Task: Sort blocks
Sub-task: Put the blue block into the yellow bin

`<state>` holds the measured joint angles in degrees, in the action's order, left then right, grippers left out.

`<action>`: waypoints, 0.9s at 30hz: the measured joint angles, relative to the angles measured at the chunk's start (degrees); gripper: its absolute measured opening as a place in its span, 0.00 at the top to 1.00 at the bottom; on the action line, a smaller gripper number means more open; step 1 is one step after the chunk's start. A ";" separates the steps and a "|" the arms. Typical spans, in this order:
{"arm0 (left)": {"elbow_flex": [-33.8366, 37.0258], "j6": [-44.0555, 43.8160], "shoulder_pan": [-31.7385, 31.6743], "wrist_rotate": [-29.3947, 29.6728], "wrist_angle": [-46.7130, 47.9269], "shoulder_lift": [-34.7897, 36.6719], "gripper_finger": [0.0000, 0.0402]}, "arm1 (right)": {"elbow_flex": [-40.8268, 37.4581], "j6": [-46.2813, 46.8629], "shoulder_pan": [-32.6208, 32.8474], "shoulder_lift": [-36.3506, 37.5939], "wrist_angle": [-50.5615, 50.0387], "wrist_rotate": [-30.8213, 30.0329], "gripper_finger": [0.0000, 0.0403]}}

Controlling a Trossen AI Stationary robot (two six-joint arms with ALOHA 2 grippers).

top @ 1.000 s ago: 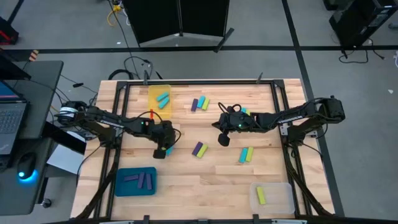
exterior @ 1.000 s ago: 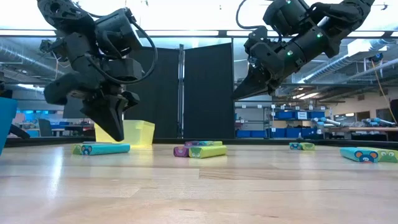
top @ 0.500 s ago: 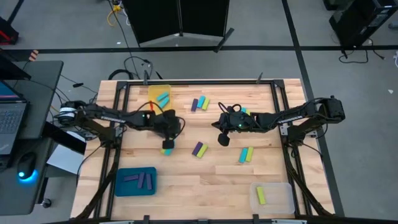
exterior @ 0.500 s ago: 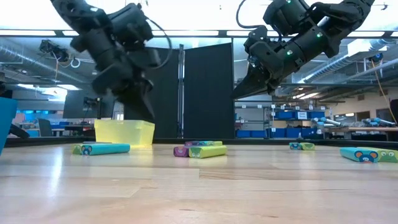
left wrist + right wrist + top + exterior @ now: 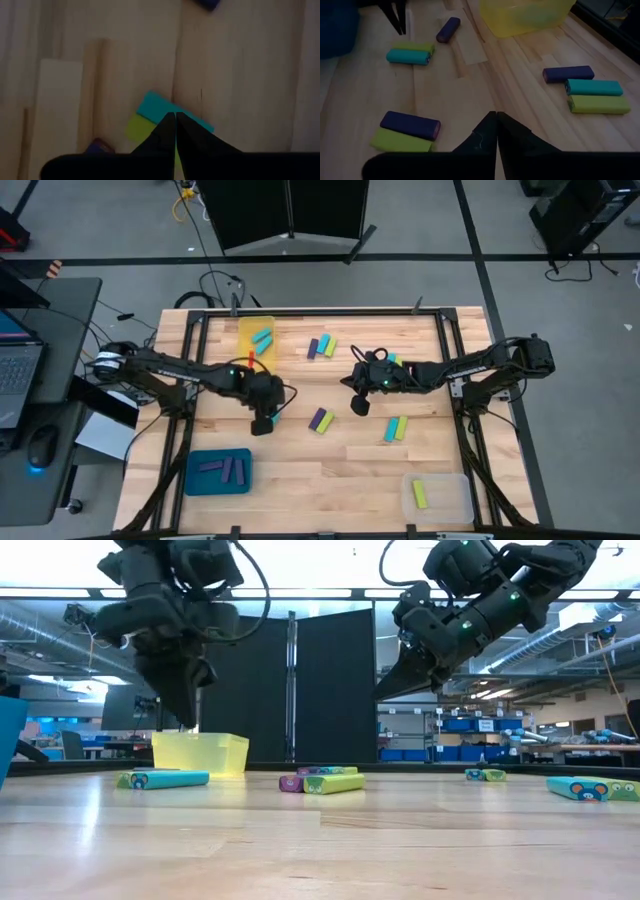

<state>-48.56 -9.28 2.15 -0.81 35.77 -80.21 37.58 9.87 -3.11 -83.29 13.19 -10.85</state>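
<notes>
My left gripper (image 5: 262, 426) (image 5: 188, 725) is shut, points down and hovers above a cyan block (image 5: 172, 112) lying side by side with a yellow-green one (image 5: 140, 127); the same pair shows as the cyan block (image 5: 409, 57) and the yellow-green block (image 5: 415, 47) in the right wrist view. A purple block (image 5: 448, 29) lies close by. My right gripper (image 5: 360, 408) (image 5: 380, 695) is shut and raised mid-table, above a purple and yellow-green pair (image 5: 407, 131). A three-colour row of blocks (image 5: 321, 347) and a cyan and yellow-green pair (image 5: 395, 428) lie flat on the table.
A yellow tray (image 5: 243, 325) at the far side holds cyan blocks. A blue tray (image 5: 195, 480) at the near left holds purple blocks, and a clear tray (image 5: 448, 498) at the near right holds a yellow-green one. Bare wood lies between the near trays.
My left gripper has risen from just above the table. It swung briefly toward the far edge and the yellow tray, then came back over the cyan and yellow-green pair, now higher. The blocks have stayed where they were.
</notes>
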 joint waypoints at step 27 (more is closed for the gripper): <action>1.43 5.76 -2.80 3.25 -11.47 -10.19 0.99 | 0.02 -0.77 1.17 -0.02 1.27 0.00 0.94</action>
<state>-47.13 -3.52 -0.65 2.43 24.30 -90.40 37.60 9.10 -1.93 -83.31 14.46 -10.85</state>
